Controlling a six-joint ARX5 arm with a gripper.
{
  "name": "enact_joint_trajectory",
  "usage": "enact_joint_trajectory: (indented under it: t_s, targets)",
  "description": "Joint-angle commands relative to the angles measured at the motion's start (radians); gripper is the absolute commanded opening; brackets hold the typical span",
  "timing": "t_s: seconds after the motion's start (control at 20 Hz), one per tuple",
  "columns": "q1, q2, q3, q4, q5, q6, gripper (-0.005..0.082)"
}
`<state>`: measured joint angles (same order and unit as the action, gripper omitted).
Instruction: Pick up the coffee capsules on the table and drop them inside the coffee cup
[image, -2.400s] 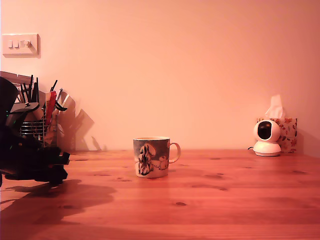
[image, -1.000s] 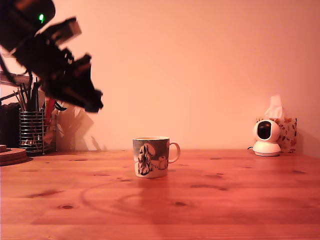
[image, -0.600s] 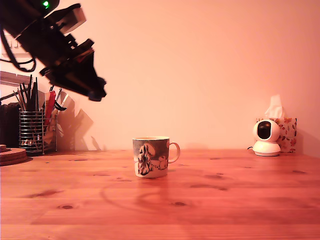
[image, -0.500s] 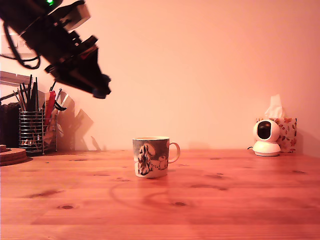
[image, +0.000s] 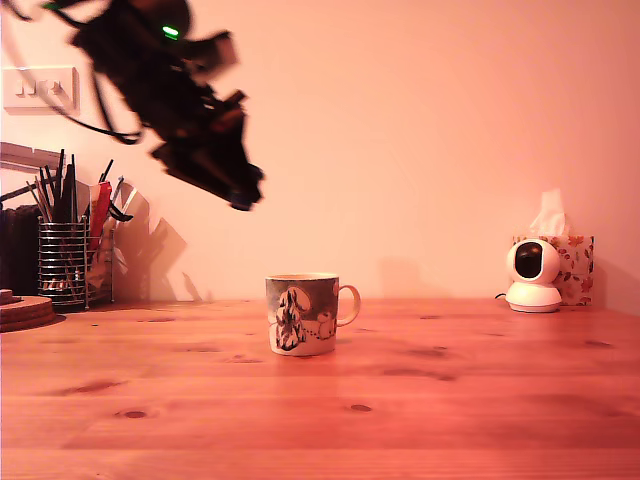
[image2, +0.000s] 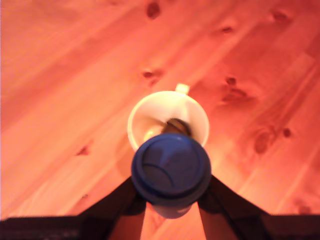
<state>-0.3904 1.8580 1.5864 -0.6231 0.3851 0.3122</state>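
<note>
No legible text, label, brand, number or sign appears in either view. The mug (image: 303, 314) carries only a picture of a white figure, without lettering.

The arm (image: 165, 70) hangs raised, tool (image2: 170, 200) clamped and angled downward.

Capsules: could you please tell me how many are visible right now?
2, probably: one capsule held in the gripper above the cup, and a dark blurred shape inside the cup, likely another. More may be hidden.
</note>
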Motion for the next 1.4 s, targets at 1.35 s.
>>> enact_joint_trajectory:
  t_s: [1.35]
  targets:
    - [-0.077,0.291,0.222,-0.055,-0.055,0.021,0.0180]
